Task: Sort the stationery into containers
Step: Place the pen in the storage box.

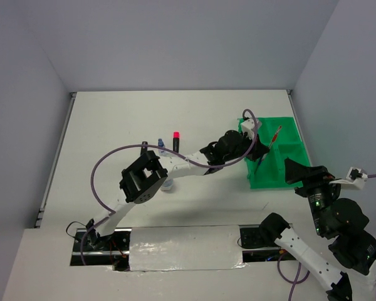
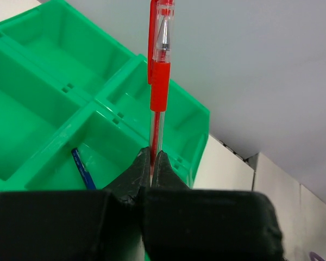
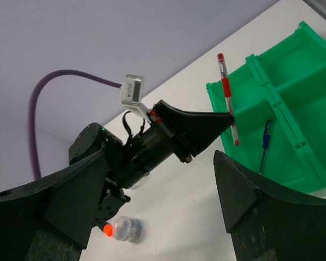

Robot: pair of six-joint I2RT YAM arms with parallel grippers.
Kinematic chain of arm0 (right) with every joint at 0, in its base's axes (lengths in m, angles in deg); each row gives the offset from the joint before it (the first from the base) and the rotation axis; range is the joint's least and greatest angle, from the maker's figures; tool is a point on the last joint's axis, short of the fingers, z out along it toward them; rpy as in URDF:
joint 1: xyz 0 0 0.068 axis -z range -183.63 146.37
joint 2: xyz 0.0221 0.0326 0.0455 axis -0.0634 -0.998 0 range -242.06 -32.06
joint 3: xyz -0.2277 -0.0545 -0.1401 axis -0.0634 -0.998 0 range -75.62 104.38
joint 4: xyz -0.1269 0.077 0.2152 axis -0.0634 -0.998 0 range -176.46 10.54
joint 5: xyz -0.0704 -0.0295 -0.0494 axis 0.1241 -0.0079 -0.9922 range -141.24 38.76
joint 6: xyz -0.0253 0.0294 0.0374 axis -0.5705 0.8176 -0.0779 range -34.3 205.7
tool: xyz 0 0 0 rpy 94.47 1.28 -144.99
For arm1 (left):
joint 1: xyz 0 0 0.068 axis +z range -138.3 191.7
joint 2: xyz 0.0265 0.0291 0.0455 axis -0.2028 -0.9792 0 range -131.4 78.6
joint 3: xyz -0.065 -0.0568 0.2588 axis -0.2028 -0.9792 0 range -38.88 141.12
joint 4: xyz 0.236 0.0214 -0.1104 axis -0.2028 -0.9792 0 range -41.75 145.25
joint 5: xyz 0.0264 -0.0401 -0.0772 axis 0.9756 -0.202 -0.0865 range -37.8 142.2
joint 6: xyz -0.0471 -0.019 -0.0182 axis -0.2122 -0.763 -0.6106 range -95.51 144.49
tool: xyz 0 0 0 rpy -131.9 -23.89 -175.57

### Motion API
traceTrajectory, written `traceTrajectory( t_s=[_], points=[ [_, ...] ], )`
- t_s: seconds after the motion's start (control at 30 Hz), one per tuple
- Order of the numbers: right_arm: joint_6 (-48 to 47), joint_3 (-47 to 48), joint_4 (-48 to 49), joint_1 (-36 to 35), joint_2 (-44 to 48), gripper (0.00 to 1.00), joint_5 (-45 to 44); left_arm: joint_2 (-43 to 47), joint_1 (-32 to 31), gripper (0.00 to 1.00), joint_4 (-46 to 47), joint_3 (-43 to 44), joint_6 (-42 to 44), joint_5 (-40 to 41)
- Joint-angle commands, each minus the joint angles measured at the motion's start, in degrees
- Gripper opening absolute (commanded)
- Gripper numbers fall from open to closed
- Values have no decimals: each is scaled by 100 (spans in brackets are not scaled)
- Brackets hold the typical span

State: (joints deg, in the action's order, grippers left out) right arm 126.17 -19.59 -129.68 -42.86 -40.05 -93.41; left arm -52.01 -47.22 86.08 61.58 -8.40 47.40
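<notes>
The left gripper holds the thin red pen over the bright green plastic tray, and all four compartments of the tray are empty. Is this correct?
Not entirely. The left gripper does hold the thin red pen over the bright green plastic tray, but the compartments are not all empty: a thin blue pen lies in one of them, as the left wrist view shows.

The tray [image 2: 38,103] is bright green moulded plastic, smooth with a soft gloss. The red pen [image 2: 158,81] has a clear, shiny plastic barrel, a duller red grip sleeve and a silvery metal tip under its clear cap. The left gripper [image 2: 152,159] is matt black plastic, slightly grainy. The table [image 1: 144,119] looks matt white. The jar [image 3: 125,229] is clear and shiny. The cable [image 3: 54,81] has a smooth purple sheath.
</notes>
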Motion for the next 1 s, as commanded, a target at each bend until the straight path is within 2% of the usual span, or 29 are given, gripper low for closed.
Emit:
traceTrajectory(
  t_s=[0.0,0.37,0.47,0.57,0.67,0.77,0.83,0.97],
  points=[
    [-206,4,-23,11,34,86,130,-211,-6,0,248,333,177,-92],
    [-443,-232,319,11,-27,86,314,-369,-15,0,582,-211,-166,-21],
    [-461,-259,337,2,-133,87,429,-395,-6,5,582,-247,-148,-100],
    [-452,-312,381,11,-150,87,455,-378,-15,18,600,-325,-157,-92],
    [-470,-356,469,11,-106,87,508,-387,-15,21,617,-370,-157,-118],
    [-470,-356,478,11,-106,87,508,-404,3,29,599,-343,-218,-144],
    [-478,-347,486,2,-124,87,535,-352,3,43,635,-405,-280,-101],
    [-479,-338,495,11,-133,87,561,-211,29,63,696,-493,-359,-127]
  ],
)
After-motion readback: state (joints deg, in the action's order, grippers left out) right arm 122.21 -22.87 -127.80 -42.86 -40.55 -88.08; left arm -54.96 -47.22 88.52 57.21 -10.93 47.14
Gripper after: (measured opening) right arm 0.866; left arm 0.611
